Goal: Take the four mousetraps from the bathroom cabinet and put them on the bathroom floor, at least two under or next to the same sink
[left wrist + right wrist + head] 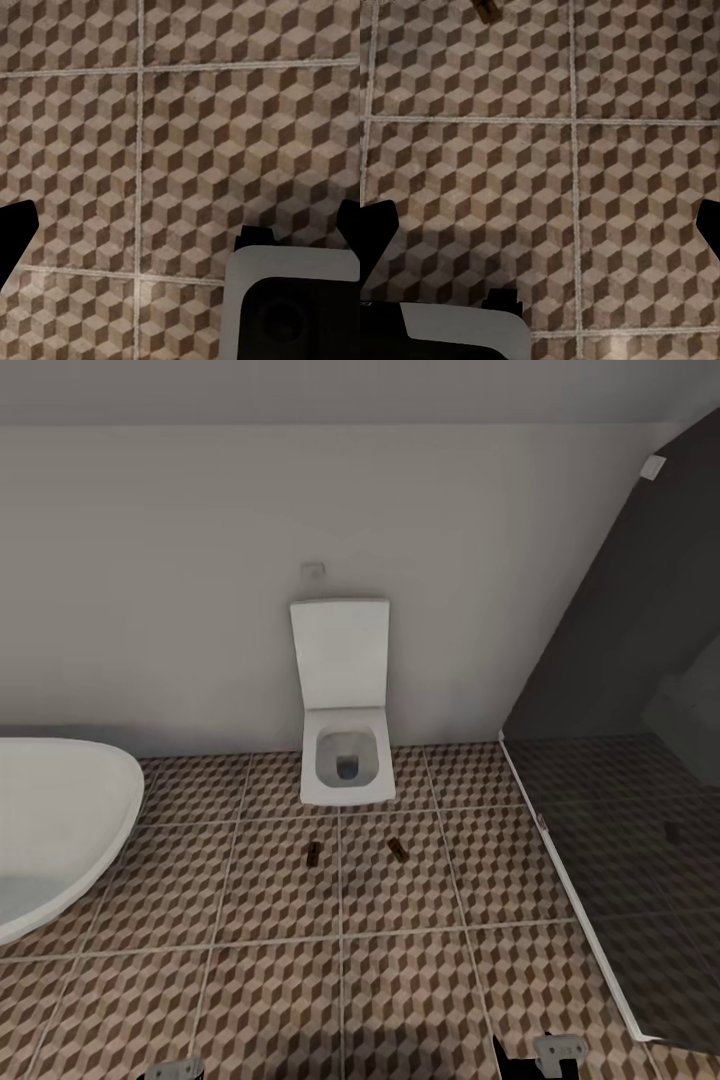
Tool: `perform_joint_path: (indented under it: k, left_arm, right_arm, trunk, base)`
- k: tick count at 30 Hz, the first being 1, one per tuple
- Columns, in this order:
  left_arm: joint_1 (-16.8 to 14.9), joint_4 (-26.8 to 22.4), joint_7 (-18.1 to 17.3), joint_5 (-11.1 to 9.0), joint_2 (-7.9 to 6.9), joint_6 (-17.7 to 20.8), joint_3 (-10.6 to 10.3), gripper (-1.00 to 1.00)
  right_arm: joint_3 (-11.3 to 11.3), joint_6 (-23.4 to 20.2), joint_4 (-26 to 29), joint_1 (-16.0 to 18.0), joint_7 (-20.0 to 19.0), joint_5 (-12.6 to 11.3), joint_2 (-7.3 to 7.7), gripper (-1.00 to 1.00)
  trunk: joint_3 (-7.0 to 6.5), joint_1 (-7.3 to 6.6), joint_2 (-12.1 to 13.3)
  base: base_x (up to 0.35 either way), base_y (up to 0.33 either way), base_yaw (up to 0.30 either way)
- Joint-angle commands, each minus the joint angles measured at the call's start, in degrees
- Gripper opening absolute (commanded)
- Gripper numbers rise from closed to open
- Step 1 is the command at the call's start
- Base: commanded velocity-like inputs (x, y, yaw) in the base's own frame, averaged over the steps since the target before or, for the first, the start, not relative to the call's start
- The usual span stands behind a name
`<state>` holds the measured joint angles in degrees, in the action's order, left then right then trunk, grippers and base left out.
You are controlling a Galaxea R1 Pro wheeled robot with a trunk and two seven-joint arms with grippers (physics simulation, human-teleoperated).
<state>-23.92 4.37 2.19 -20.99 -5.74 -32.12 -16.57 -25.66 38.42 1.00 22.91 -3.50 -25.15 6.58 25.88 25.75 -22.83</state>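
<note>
On my right wrist feed I'm looking onto the bathroom floor [585, 187], its square tiles printed with brown, beige and white cubes and split by pale grout lines. The right gripper's [540, 232] two dark fingertips [376, 232] sit at opposite edges, spread wide with nothing between them. A small brown mousetrap [486, 7] lies at the far edge, partly cut off.

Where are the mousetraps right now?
In the head view, two mousetraps lie on the bathroom floor just in front of the toilet, side by side but apart.
</note>
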Motion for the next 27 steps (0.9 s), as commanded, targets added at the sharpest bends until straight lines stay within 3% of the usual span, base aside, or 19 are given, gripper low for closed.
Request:
perform_joint_path:
  k: [1,27]
  left_arm:
    - [-0.1,0.2,0.2,-0.1,0.03,-0.3,-0.5,1.0]
    - [-0.1,0.2,0.2,-0.1,0.12,-0.3,-0.5,1.0]
  right_arm:
    - [-0.3,0.2,0.0,0.0,-0.4,-0.6,0.01,1.0]
    - [-0.3,0.2,0.0,0.0,-0.4,-0.6,0.01,1.0]
  trunk:
    - [-0.02,0.03,-0.1]
    - [-2.41,0.03,-0.1]
  base:
    - [0.0,0.0,0.0]
    - [0.0,0.0,0.0]
